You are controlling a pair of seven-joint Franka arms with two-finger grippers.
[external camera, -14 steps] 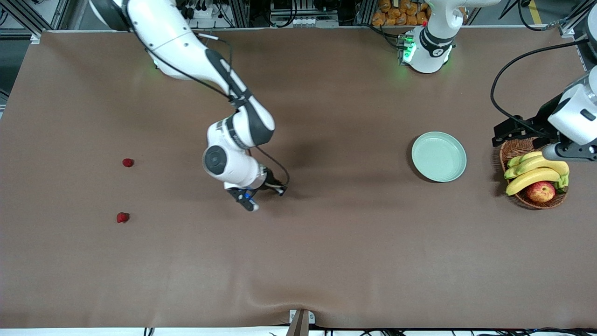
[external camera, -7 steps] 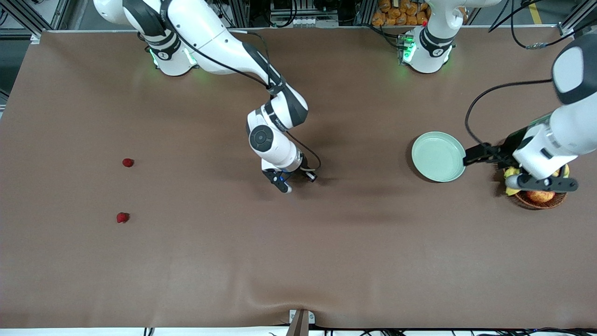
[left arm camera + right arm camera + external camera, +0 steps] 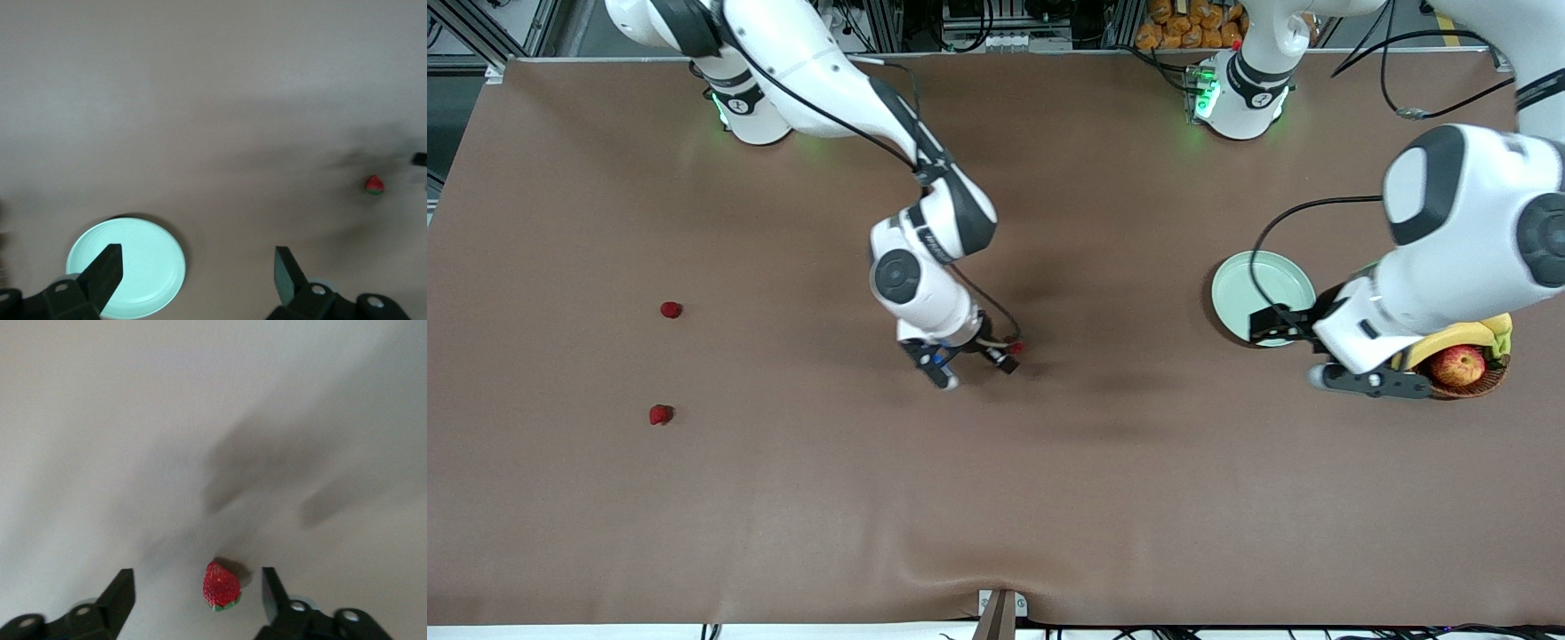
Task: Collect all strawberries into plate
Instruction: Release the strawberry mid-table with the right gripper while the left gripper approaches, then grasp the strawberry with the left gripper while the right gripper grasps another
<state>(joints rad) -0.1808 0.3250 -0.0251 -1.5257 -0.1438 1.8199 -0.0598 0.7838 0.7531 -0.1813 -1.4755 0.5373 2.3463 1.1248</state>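
Observation:
One strawberry (image 3: 1015, 348) (image 3: 221, 585) lies on the brown table midway between the arms. My right gripper (image 3: 974, 369) (image 3: 197, 581) hovers low over it, open, with the berry between its fingers and touching neither. That berry (image 3: 374, 185) also shows small in the left wrist view. Two more strawberries (image 3: 671, 309) (image 3: 660, 414) lie toward the right arm's end. The mint-green plate (image 3: 1249, 280) (image 3: 127, 267) sits empty toward the left arm's end. My left gripper (image 3: 1365, 380) (image 3: 198, 257) hangs open and empty beside the plate's rim.
A wicker basket (image 3: 1467, 384) holding bananas (image 3: 1463, 336) and an apple (image 3: 1456, 364) stands beside the plate at the left arm's end, partly hidden by the left arm. The left arm's wrist also covers part of the plate's rim.
My right gripper carried a strawberry toward the table's middle, then opened; the berry now lies free beneath it. My left arm swung from over the basket to the plate's edge.

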